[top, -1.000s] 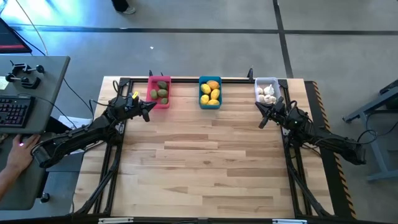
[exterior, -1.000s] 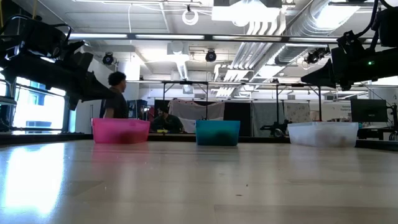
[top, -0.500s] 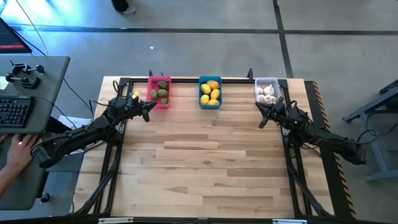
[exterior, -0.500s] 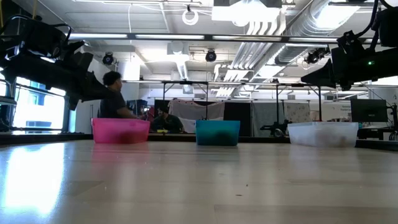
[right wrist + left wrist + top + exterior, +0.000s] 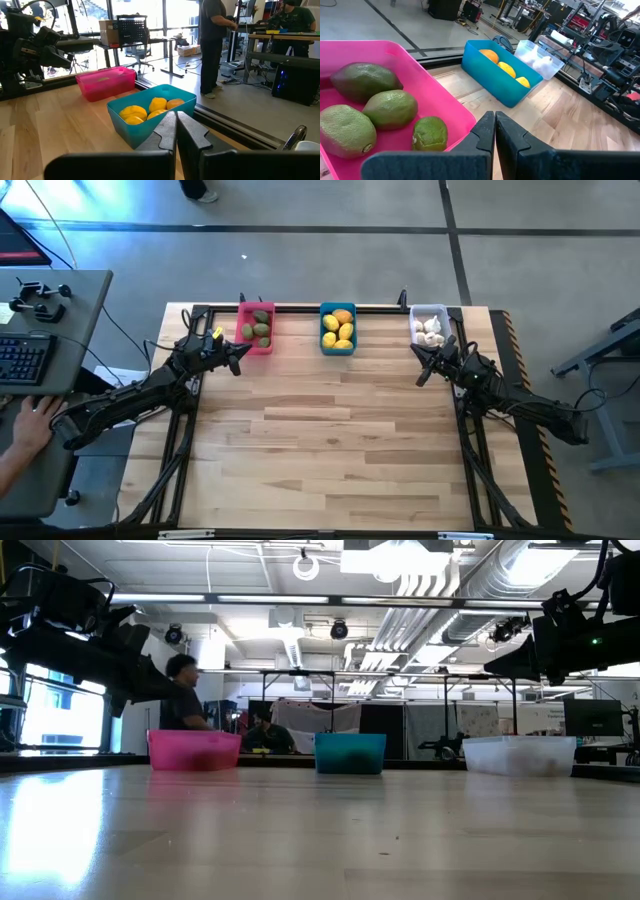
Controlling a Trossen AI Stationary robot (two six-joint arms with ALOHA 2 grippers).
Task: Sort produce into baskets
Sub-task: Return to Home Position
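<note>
Wooden table [image 5: 330,440], open workshop behind. Left gripper [image 5: 495,116] pressed together, empty, hovering just beside the pink bin [image 5: 437,92] of green limes [image 5: 390,107]. Right gripper [image 5: 176,115] likewise closed on nothing, near the white bin [image 5: 428,308] of garlic [image 5: 431,332]. Between those bins, the blue bin [image 5: 322,330], filled with yellow-orange lemons [image 5: 340,330]

In the low view, walls of the pink bin [image 5: 194,750], blue bin [image 5: 350,753] and white bin [image 5: 519,755] hide whatever lies inside.

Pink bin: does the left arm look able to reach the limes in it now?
Probably yes: the left gripper sits shut right beside the open-topped pink bin, nothing between it and the limes.
</note>
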